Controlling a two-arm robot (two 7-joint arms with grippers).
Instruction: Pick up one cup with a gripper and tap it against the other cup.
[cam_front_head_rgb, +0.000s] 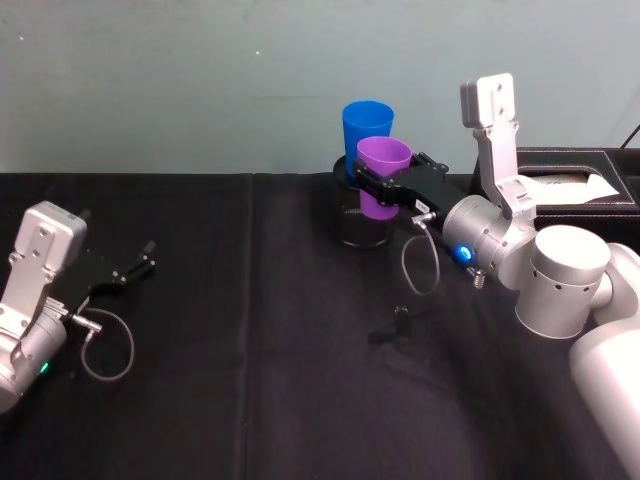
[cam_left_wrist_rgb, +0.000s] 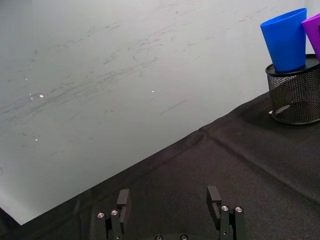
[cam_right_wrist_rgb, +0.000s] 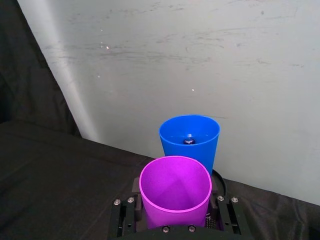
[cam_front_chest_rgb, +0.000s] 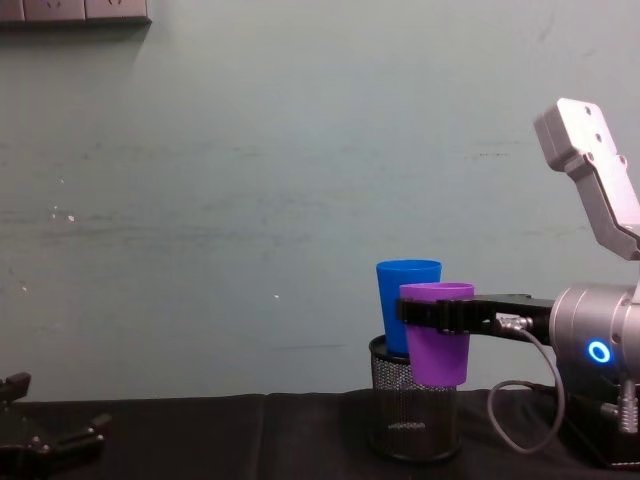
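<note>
Nearest you, the purple cup (cam_right_wrist_rgb: 175, 191) sits clamped in your right gripper (cam_right_wrist_rgb: 175, 220), the fingers closed on its sides below the rim. You are holding it upright and lifted off the table (cam_front_head_rgb: 250, 300), above the near rim of the black mesh pen holder (cam_front_chest_rgb: 413, 415). Just behind it stands the blue cup (cam_right_wrist_rgb: 189, 141), upright on top of that holder; the two cups look to be touching or nearly so, and you cannot tell which. Your right arm (cam_front_head_rgb: 520, 250) reaches in from the right side. Farther out, your left gripper (cam_front_head_rgb: 130, 272) rests low over the table's left side, its jaws spread apart and holding nothing.
</note>
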